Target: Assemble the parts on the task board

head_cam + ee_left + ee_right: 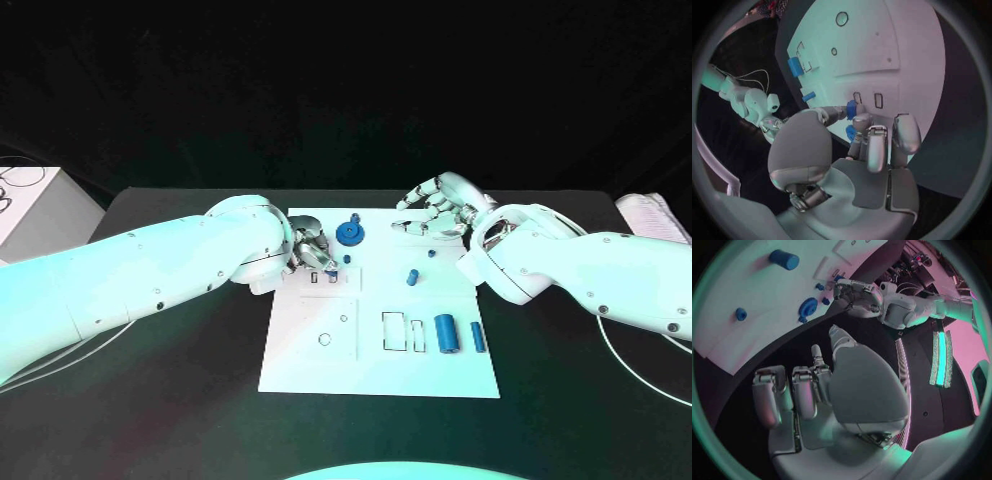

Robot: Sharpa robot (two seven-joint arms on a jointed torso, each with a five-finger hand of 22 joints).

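Note:
The white task board (378,365) lies in the middle of the black table. My left hand (315,255) is low over its far left part, beside two small slots (867,98), and pinches a small blue part (852,108) between thumb and finger. A blue gear-like part (351,235) stands just beyond it. Two small blue pegs (411,277) stand near the board's middle. Two blue cylinders (446,333) lie at the right, next to outlined recesses (394,331). My right hand (440,208) hovers above the board's far right edge with its fingers curled in and nothing in them.
A white box (29,205) sits at the table's far left with cables by it. Papers (656,215) lie at the far right edge. Bare black table runs in front of the board and along both sides under my arms.

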